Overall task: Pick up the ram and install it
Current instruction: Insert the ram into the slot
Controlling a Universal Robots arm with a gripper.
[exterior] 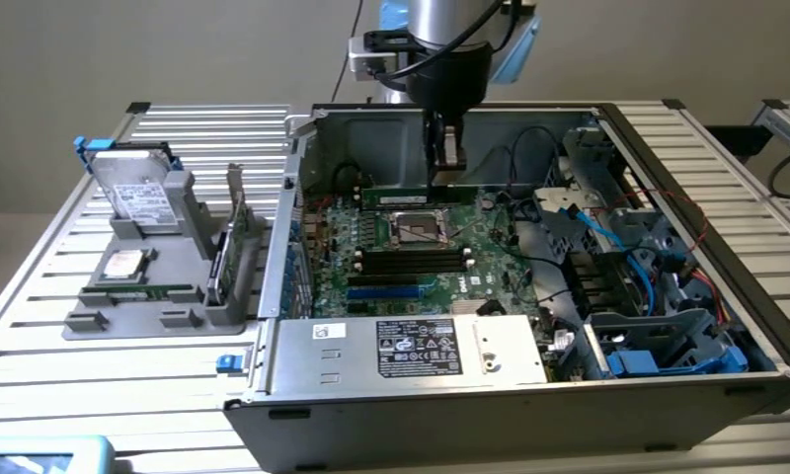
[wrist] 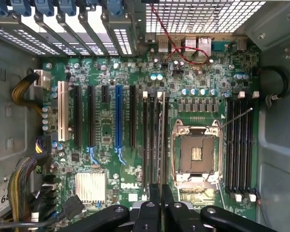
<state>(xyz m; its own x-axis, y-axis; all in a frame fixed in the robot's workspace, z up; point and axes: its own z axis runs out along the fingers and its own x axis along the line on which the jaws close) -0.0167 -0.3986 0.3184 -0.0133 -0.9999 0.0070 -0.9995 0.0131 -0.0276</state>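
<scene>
The ram, a thin green stick, hangs level inside the open computer case, just above the motherboard, on the near side of the CPU socket. My gripper comes straight down from above and is shut on the stick's middle. In the wrist view the ram is edge-on between my black fingers. It runs along the black memory slots beside the CPU socket. Whether it touches a slot I cannot tell.
A silver power supply fills the case's near side, and blue cables and a drive cage fill the exterior view's right. A grey holder outside the case on the exterior view's left carries hard drives and a green expansion card.
</scene>
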